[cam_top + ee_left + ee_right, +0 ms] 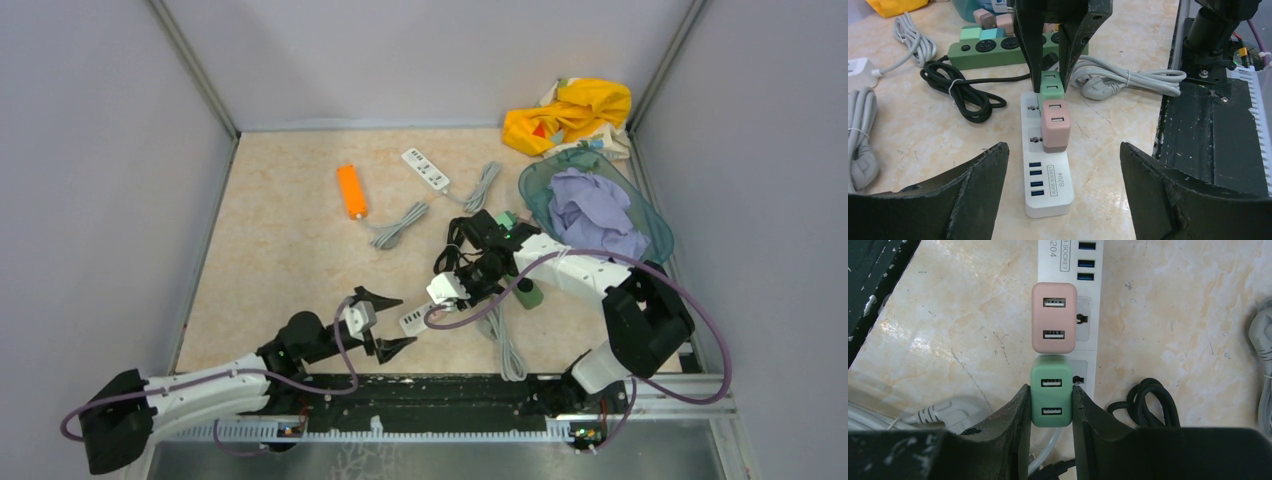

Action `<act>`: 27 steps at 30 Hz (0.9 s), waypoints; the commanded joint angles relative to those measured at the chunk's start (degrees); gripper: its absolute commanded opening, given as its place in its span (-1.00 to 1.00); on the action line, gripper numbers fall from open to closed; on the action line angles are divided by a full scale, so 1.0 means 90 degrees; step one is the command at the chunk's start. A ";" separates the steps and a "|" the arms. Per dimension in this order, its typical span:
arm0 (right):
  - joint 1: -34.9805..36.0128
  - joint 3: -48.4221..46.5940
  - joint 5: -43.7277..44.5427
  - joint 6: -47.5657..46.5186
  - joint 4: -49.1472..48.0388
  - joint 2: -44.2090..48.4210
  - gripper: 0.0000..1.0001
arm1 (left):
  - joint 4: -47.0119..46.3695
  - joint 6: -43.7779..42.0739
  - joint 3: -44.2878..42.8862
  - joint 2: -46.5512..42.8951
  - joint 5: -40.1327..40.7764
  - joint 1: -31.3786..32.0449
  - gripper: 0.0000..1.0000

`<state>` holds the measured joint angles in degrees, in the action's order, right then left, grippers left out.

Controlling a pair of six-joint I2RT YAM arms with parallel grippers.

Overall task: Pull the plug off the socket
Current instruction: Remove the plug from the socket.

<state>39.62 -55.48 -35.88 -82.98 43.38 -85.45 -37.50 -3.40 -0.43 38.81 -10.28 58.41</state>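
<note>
With right tool (pixel 1050 390), clamps green plug (pixel 1050 371) (apparently seated in strip (pixel 1089 347)); holds left tool (pixel 398 320) wide, empty; pull not yet done.

You have the right gripper (pixel 1050 389) clamped on the green plug (pixel 1050 371), one finger on each side, and the plug sits on the white power strip (pixel 1090 300). The pink plug (pixel 1054 318) touches its far end. A coiled black cable (pixel 1148 400) lies to the right and a grey plug (pixel 940 415) to the left.

Beige marbled table (pixel 280 250): white socket strip (pixel 1050 195) laid lower centre; orange block (pixel 351 190), grey cable (pixel 400 225) laid upper centre; yellow cloth (pixel 570 112) upper right.
</note>
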 commanded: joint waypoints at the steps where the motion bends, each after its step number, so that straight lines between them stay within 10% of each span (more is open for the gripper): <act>1: 0.0009 -0.0068 -0.0141 -0.0119 0.0511 -0.0036 -1.00 | -0.0628 -0.0396 0.0417 0.0090 0.0311 0.0180 0.74; 27: 0.0012 -0.0088 -0.0290 -0.0086 0.0493 -0.0045 -1.00 | -0.0751 -0.0542 -0.0687 0.3289 0.0990 0.0385 0.70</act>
<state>39.57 -55.51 -36.56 -83.42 44.21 -85.49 -41.98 -9.39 -4.14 66.11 -3.70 61.41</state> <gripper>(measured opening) 0.301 0.853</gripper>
